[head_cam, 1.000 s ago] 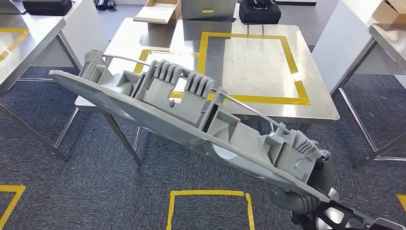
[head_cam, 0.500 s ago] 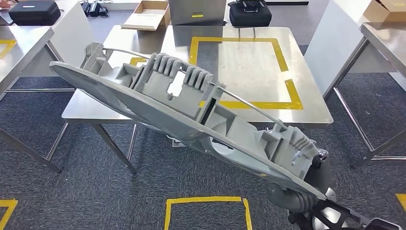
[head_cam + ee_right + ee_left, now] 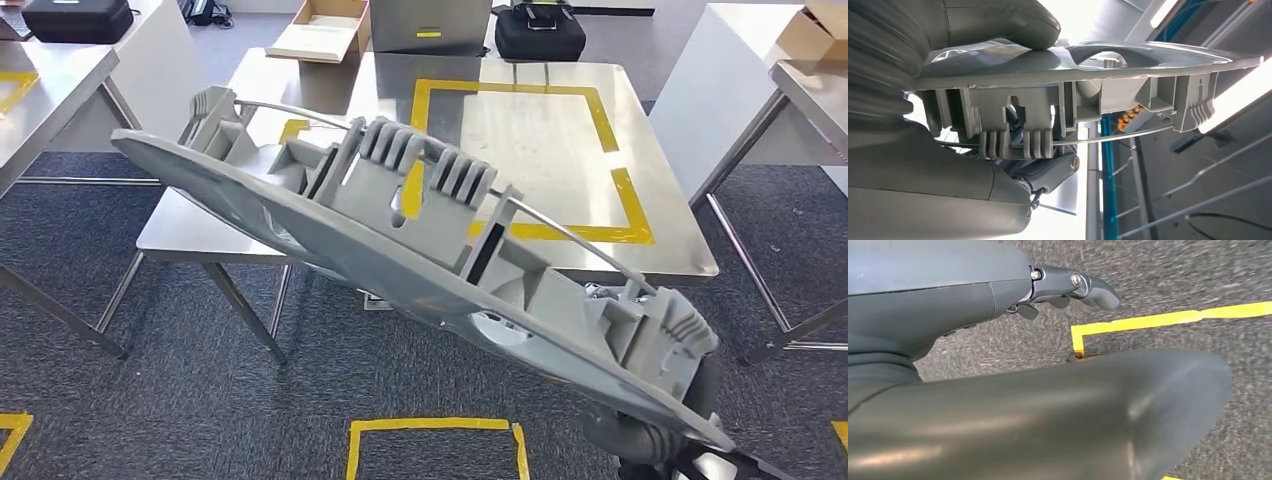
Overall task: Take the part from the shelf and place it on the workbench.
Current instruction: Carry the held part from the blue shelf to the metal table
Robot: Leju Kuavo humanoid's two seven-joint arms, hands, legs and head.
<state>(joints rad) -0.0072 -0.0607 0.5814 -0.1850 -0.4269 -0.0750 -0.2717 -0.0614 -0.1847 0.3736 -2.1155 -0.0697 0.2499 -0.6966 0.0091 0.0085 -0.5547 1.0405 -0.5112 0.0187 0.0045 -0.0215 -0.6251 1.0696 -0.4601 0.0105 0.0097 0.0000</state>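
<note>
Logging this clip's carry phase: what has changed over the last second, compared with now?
The whole head view has shifted, so the camera moved; the workbench looks somewhat nearer. The grey part sits a little further right in the view. Unchanged: the right hand still holds the part at one end, tilted, above the floor; the part is not yet on the workbench.

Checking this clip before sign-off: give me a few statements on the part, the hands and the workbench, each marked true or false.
1. The right hand holds the grey part. True.
2. The part already rests on the workbench. False: it is held in the air in front of it, tilted.
3. The left hand grips the part too. False: it holds nothing, above the carpet.
4. Yellow tape marks a rectangle on the workbench. True.
5. A cardboard box lies beyond the workbench. True.
</note>
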